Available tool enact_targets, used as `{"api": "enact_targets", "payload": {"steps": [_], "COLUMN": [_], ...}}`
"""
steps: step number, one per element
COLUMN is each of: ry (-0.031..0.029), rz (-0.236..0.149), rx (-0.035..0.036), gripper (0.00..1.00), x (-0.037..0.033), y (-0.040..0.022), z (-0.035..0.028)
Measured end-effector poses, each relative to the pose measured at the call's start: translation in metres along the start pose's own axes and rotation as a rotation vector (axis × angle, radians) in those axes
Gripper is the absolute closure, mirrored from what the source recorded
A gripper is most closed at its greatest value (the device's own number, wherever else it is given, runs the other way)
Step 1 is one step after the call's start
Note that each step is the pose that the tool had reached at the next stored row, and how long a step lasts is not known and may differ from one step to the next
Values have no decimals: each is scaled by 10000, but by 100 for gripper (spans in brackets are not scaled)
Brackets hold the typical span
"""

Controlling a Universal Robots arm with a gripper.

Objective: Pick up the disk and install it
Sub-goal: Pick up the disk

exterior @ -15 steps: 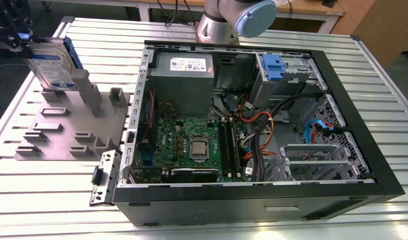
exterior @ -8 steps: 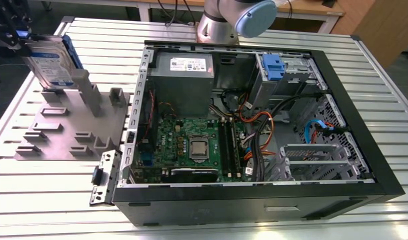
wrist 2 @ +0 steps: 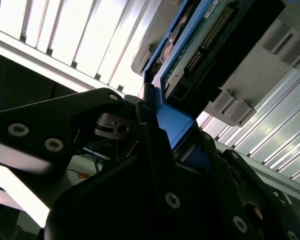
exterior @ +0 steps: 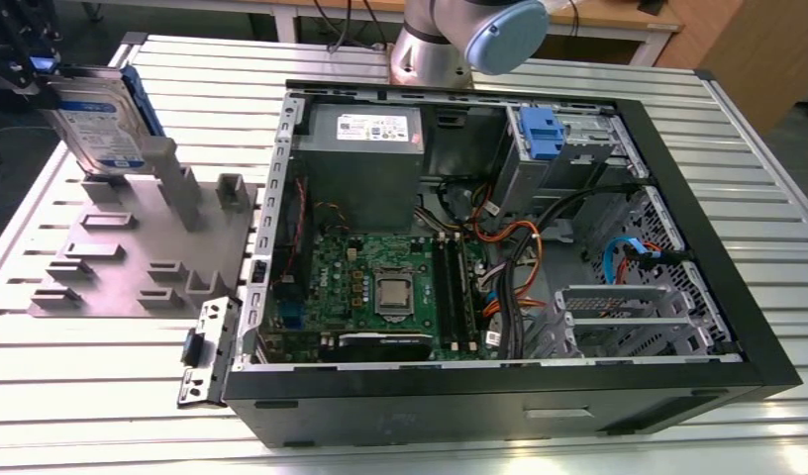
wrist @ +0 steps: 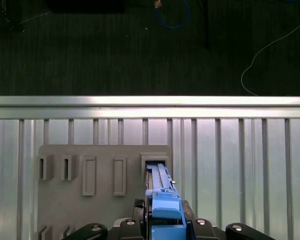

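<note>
Gripper (exterior: 37,73) was clamped narrow on the top end of the disk (exterior: 103,124), with the black fingers (wrist 2: 107,107) pressed on its blue frame in the second wrist view. The disk stood upright on edge, white label with blue band facing the exterior view's near side. The green circuit board side of the disk (wrist 2: 197,47) showed in the second wrist view. In the first wrist view the gripper (wrist: 165,222) sat on the blue end of the disk (wrist: 159,182), seen edge-on.

The disk's lower end was at an end slot of the grey holder (exterior: 127,267); can't tell if it was clear of the slot or partly in it. The slot was at the holder's (wrist: 90,200) corner, next to a row of other slots.

The holder lay flat on the slatted metal table (exterior: 755,188), by the table's edge on the exterior view's left. Just beside the holder was an open black computer case (exterior: 510,408), taking up the middle of the table. Inside the case were a green motherboard (exterior: 377,287), a grey metal box (exterior: 364,158) at the far wall, a bare blue bracket (exterior: 542,134) toward the far corner, and orange cables (exterior: 510,237). The arm's base (exterior: 451,45) stood at the table's far edge, behind the case.
</note>
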State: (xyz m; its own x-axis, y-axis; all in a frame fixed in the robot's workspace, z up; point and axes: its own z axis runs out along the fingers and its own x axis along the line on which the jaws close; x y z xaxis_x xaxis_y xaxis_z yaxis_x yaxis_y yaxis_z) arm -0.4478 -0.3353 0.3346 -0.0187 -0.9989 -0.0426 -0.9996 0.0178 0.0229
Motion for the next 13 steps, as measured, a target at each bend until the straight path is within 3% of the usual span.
{"api": "enact_targets", "payload": {"steps": [13], "ry": [0], "rz": [0], "rx": [0], "gripper": [63], "x": [-2], "y": [1], "z": [-46]}}
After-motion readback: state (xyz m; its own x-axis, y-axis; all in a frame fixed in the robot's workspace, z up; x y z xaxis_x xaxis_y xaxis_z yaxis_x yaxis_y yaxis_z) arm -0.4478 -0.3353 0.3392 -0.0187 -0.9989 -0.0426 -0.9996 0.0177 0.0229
